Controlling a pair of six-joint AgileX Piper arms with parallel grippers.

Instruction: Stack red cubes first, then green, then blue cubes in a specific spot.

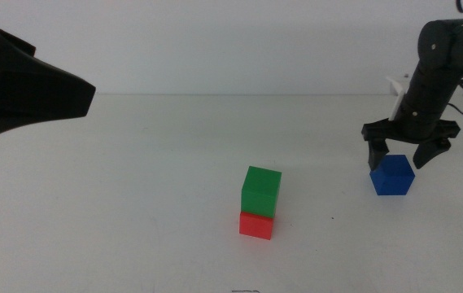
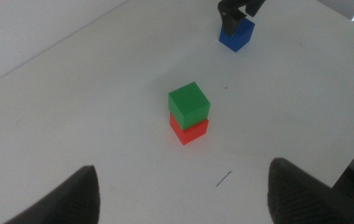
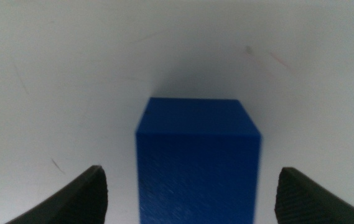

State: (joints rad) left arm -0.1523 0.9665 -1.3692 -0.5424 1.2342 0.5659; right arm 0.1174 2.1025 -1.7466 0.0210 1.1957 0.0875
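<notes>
Two cubes are already stacked: the green cube (image 1: pixel 261 191) sits on the red cube (image 1: pixel 256 225) near the middle of the table (image 1: pixel 133 203). The blue cube (image 1: pixel 392 176) is the step in hand. It stands on the table, well apart to the right. The right tool (image 1: pixel 409 155) hangs just above it, jaws spread and empty. Next it should descend and clench squarely. Only the right wrist view shows the cube centred between the jaws. The left tool (image 2: pixel 180 186), released, waits at the left.

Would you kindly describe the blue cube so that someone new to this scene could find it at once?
On the white table, look to the side where the right gripper hangs with its jaws open. The blue cube sits on the tabletop just beneath them. Unlike the green cube stacked on the red cube, it stands alone.
</notes>
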